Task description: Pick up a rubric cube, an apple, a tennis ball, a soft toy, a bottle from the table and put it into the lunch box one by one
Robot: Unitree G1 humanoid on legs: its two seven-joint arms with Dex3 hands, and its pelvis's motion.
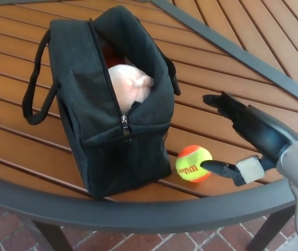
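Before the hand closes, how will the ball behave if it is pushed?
The ball is round and lies free on the slatted table, so it would probably roll away. Its fuzzy surface should grip well.

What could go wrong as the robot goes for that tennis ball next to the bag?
The right hand is open, nearing the tennis ball from above, so a nudge could roll it. The ball lies close to the table rim and might drop off. The lunch box opening is narrow and the soft toy fills much of it, so the ball may bounce out.
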